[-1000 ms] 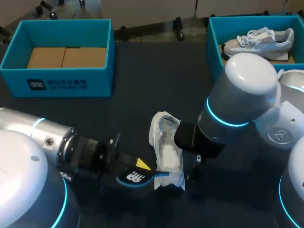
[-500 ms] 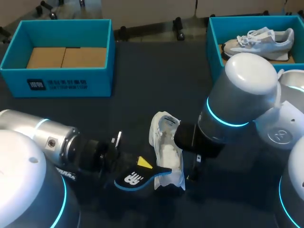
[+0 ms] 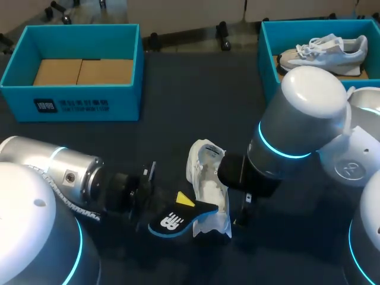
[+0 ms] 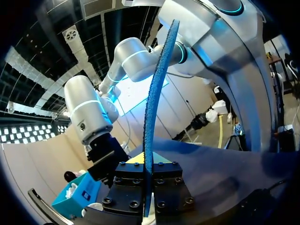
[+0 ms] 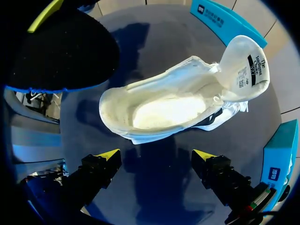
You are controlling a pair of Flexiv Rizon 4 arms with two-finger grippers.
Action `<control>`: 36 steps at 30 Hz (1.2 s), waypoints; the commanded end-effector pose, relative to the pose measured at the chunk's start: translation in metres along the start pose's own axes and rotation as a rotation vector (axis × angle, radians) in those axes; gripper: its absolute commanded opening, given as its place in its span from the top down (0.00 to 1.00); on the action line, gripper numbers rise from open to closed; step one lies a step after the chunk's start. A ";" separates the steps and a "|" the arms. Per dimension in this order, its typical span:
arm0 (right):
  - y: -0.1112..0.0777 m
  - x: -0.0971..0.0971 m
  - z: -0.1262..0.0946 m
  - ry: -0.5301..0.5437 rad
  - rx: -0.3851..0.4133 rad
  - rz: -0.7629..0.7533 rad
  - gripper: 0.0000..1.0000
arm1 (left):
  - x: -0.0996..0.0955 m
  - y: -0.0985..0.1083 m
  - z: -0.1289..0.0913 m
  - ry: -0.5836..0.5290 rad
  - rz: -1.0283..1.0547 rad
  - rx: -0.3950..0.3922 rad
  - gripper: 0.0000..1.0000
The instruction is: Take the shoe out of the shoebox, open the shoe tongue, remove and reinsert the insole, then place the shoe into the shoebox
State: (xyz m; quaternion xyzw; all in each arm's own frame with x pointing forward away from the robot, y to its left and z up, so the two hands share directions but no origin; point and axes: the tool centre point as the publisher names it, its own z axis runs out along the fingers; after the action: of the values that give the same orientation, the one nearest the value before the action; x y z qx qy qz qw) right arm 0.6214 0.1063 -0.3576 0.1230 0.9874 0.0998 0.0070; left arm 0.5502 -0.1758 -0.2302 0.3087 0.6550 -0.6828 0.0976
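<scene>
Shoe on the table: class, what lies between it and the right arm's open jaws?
Only bare dark table; the right wrist view shows the shoe ahead of the right jaws, untouched.

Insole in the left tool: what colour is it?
The insole is black with a blue rim; the head view shows it best.

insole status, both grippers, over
Left gripper shut on insole, out by the shoe's heel. Right gripper open, beside shoe. Shoe on table, tongue open.

Dark table (image 3: pixel 196 101) — left shoebox (image 3: pixel 89 105) and right shoebox (image 3: pixel 268 59), both teal, at far corners. White shoe (image 3: pixel 209 189) lies near front middle — apart from both.
</scene>
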 end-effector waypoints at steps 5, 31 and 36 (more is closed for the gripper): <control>0.000 0.001 0.002 -0.001 -0.001 0.001 0.00 | 0.000 0.007 0.006 -0.017 0.030 0.014 1.00; -0.009 -0.010 -0.008 0.004 -0.019 -0.073 0.00 | -0.003 0.014 0.004 -0.082 0.038 0.012 1.00; -0.011 -0.012 -0.005 0.004 -0.022 -0.089 0.00 | -0.001 0.013 0.005 -0.095 0.039 0.018 1.00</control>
State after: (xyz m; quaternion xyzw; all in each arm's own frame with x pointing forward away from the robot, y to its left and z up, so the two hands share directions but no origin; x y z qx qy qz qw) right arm 0.6308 0.0957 -0.3524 0.0794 0.9911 0.1061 0.0108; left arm 0.5606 -0.1822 -0.2402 0.2926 0.6373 -0.7001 0.1346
